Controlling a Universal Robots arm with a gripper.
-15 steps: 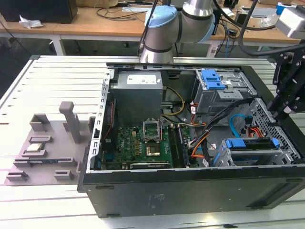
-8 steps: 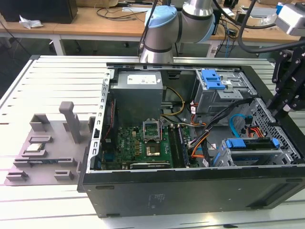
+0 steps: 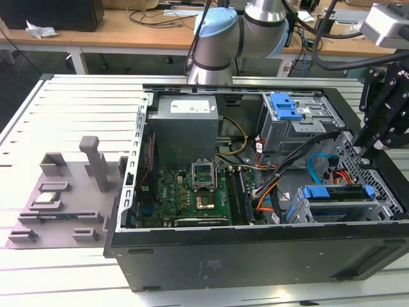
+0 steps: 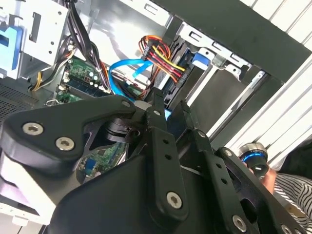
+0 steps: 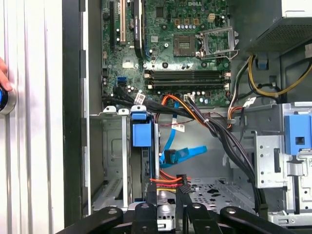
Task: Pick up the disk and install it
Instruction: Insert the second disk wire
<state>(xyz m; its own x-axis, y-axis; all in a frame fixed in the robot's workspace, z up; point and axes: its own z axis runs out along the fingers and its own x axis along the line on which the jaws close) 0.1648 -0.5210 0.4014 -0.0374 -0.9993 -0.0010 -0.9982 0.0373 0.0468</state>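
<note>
A slatted table [image 3: 77, 102] carries an open case [image 3: 255, 256], with desks [image 3: 128, 29] at 12 o'clock. The disk [image 3: 335, 193] sits in the bay at the case's 4 o'clock. The gripper [image 3: 369, 146] hangs over the 3 o'clock edge, its jaws narrow and empty. There is free table at 9 o'clock.

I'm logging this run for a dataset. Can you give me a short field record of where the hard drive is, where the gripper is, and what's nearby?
disk: flat silver hard drive with blue plastic rails, in the lower drive bay of the open black computer case
gripper: black gripper, above that bay, apart from the disk
board: green circuit board on the case floor
tray: grey moulded tray at the exterior view's left, bearing a small square silver chip
</note>
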